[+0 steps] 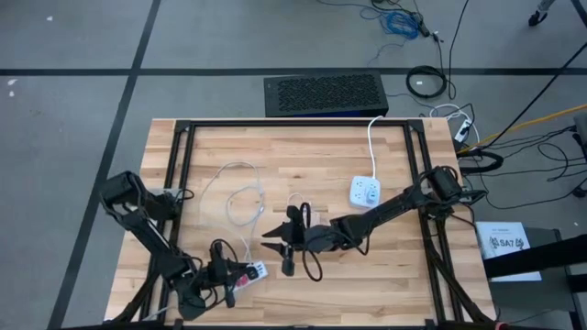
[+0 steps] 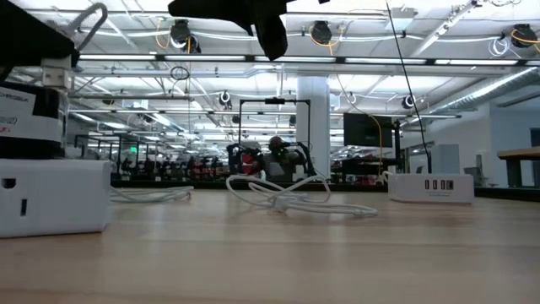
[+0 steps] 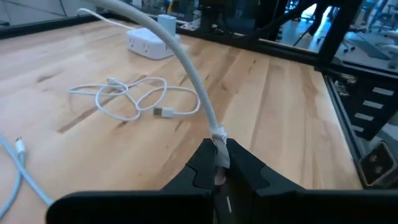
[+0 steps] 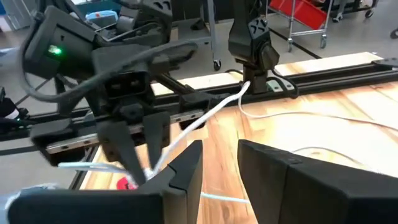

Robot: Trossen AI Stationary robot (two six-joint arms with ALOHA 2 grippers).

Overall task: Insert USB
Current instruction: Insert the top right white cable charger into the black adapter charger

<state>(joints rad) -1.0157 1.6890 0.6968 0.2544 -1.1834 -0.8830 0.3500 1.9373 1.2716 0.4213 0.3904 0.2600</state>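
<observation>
Left wrist view shows our left hand (image 3: 217, 171) clamped on the white cable (image 3: 186, 68) near its plug, at the worktop's (image 1: 303, 156) seven o'clock, right hand (image 4: 217, 162) apart; light, limp cord, so we'd grip the stiff plug.

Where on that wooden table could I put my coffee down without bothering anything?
The far left corner of the table is bare, as is the near right stretch below the white power strip. The middle is crowded: a coiled white cable, the right gripper, and the left gripper at the near left.
</observation>
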